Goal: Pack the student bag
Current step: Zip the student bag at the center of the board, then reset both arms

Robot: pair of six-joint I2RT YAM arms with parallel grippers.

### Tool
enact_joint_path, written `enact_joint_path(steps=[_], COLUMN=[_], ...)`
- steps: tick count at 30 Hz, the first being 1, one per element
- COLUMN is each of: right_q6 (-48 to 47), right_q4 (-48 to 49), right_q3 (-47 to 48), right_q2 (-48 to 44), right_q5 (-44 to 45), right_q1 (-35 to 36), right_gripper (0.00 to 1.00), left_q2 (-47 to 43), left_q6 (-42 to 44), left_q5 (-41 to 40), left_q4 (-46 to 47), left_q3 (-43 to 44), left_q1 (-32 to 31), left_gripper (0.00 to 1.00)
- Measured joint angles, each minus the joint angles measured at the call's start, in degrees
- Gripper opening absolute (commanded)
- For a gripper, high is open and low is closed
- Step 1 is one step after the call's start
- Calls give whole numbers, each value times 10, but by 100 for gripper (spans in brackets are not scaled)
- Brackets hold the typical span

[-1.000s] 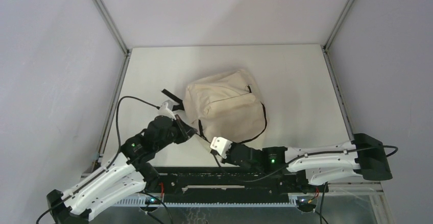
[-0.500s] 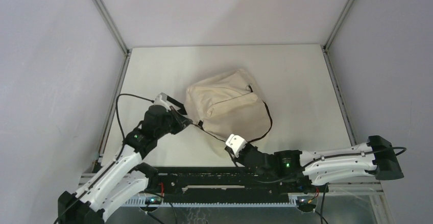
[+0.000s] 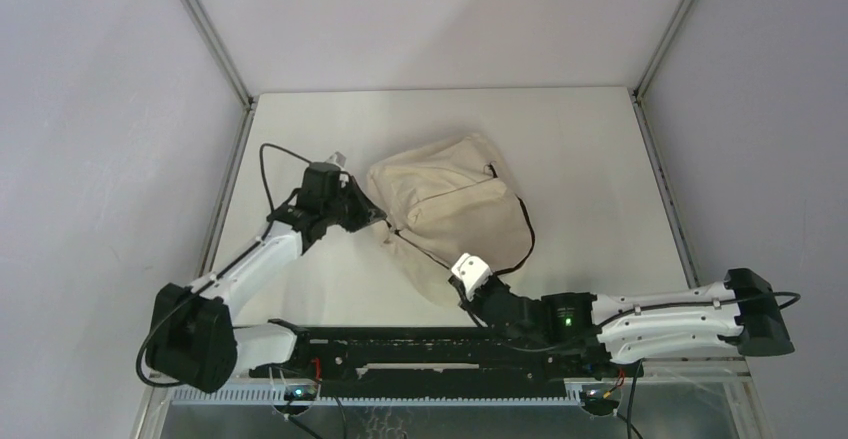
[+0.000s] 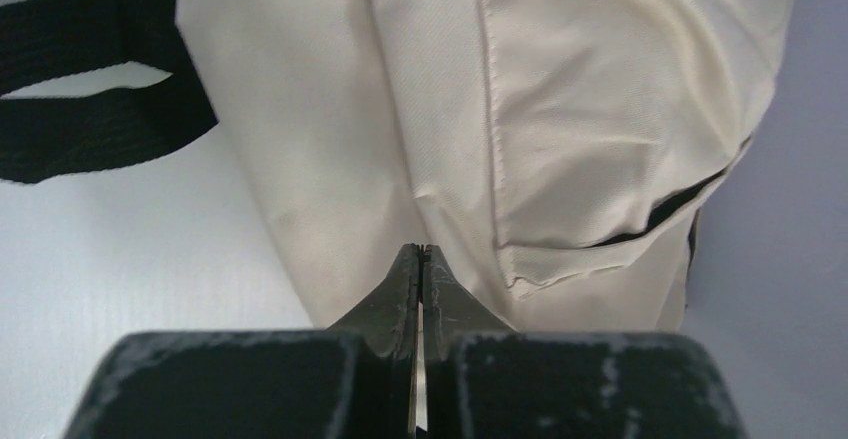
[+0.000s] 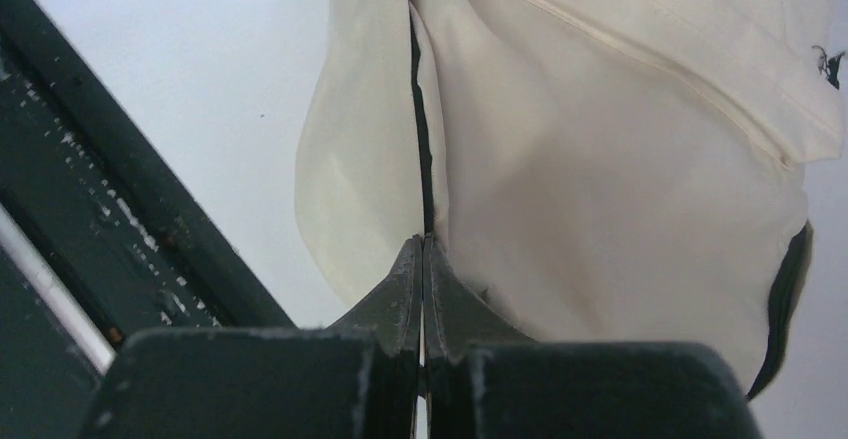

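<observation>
At the bulging bag's left and near edges, both jaws were shut, the right one at the zipper, packing seemingly nearly done.

Both wrist views crop the student bag (image 4: 600, 109) — its contents hidden.

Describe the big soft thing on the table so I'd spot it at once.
Start at the white table between the grey walls. Near its middle slumps a cream canvas backpack. It is the only soft cloth thing there, trimmed with black zippers and a black webbing strap.
</observation>
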Motion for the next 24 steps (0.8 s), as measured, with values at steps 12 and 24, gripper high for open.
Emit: enact_joint_path(steps=[12,24], right_q6=[19,175], right_q4=[86,-59], right_q3=[44,157], right_q2=[63,-85], right_q5=[-181,-236], right_q1=[-295,-585], right_gripper=[76,100], left_q2=[199,-183], left_q6=[41,123], left_q5=[37,-99], left_q4=[11,19], left_q3=[248,140], left_q1=[21,22], left_gripper=[60,73])
